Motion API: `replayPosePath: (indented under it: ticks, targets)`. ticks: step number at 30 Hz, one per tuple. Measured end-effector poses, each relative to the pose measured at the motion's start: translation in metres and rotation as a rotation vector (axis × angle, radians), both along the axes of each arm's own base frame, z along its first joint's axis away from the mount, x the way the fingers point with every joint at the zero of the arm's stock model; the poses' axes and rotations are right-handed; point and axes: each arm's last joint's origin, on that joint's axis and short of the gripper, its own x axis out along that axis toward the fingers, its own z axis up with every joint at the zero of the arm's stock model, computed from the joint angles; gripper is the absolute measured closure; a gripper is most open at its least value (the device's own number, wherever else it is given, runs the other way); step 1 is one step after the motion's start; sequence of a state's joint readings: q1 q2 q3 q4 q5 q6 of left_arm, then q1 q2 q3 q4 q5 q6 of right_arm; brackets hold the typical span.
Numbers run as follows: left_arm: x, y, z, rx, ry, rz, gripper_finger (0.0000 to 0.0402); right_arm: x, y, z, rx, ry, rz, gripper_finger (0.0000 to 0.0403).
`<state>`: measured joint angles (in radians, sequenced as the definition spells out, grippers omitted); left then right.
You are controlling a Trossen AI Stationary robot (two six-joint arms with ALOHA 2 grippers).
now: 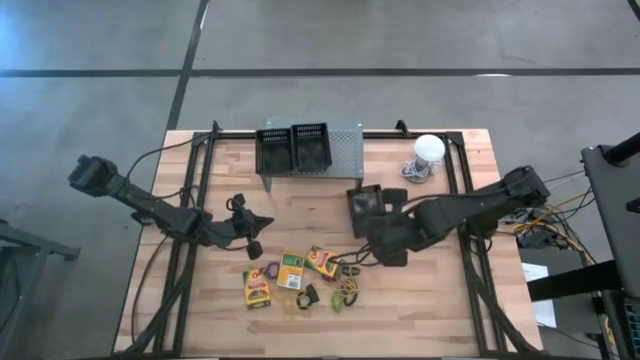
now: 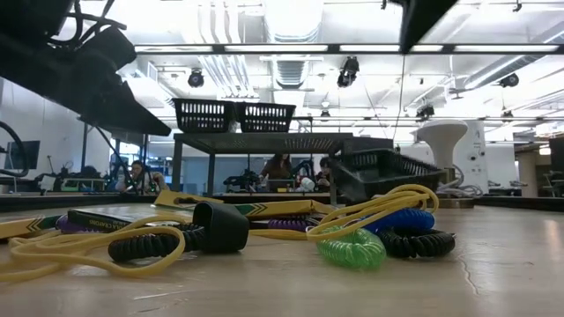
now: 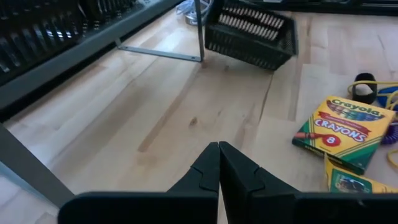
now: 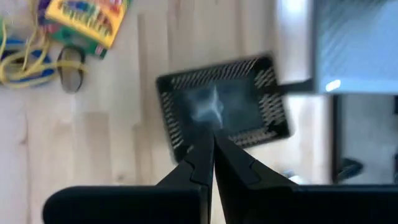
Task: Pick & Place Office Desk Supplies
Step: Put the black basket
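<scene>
Overhead and worktop-level views of a wooden worktop (image 1: 420, 300) with two arms. The left gripper (image 1: 252, 232) hangs over bare wood left of centre, its fingers (image 3: 205, 171) pressed together and holding nothing. The right gripper (image 1: 368, 215) is near the centre, beside a loose black mesh basket (image 1: 364, 200); its fingers (image 4: 202, 162) are also closed together, their tips just over the basket's near rim in the right wrist view, and whether they touch it cannot be told.

The office supplies lie in a cluster toward the front edge of the worktop, between the two arms. Three crayon boxes (image 1: 291, 270) lie flat there, one of them reading "Crayons" in the left wrist view (image 3: 339, 130). Just to their right lie tangled yellow rubber bands (image 2: 370, 211), a green coiled band (image 2: 351, 249), a blue coiled band (image 2: 401, 220) and a small black clip (image 2: 221, 227).

At the back, a grey perforated shelf (image 1: 345, 150) carries two black mesh baskets (image 1: 293, 148). A white bulb-like object (image 1: 429, 150) stands to its right.
</scene>
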<state>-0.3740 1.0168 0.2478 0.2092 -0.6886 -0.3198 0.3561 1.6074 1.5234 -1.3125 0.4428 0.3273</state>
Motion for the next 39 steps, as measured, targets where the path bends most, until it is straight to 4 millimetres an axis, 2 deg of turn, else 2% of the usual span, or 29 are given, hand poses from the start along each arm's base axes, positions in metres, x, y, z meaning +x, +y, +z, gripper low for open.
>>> replayPosePath:
  ticks: [5,9,12,16,20,25,29,35,37,39]
  targets:
    - [0.0,0.0,0.0,-0.003,0.0,-0.001,0.0396,0.003,0.004,-0.039,0.066,0.131,-0.018,0.0395]
    - [0.0,0.0,0.0,0.0,0.0,-0.002,0.0396,0.003,-0.004,-0.071,0.071,0.199,-0.027,0.0383]
    - [0.0,0.0,0.0,0.003,0.001,-0.004,0.0396,0.003,-0.015,-0.088,0.083,0.184,-0.028,0.0353]
    - [0.0,0.0,0.0,0.008,0.003,-0.005,0.0396,0.004,-0.027,-0.101,0.091,0.134,0.018,0.0299]
    - [0.0,0.0,0.0,0.012,0.005,-0.007,0.0396,0.002,-0.037,-0.115,0.147,0.155,0.076,0.0249]
    - [0.0,0.0,0.0,0.012,0.005,-0.007,0.0396,0.0,-0.045,-0.14,0.149,0.173,0.096,0.022]
    - [0.0,0.0,0.0,0.012,0.005,-0.007,0.0396,0.0,-0.047,-0.147,0.14,0.137,0.097,0.0244]
    - [0.0,0.0,0.0,0.01,0.005,-0.006,0.0396,-0.003,-0.046,-0.152,0.157,0.149,0.108,0.0353]
    - [0.0,0.0,0.0,0.009,0.004,-0.005,0.0396,-0.003,-0.045,-0.148,0.194,0.148,0.108,0.0383]
    - [0.0,0.0,0.0,0.007,0.004,-0.004,0.0396,-0.001,-0.042,-0.138,0.228,0.143,0.092,0.0388]
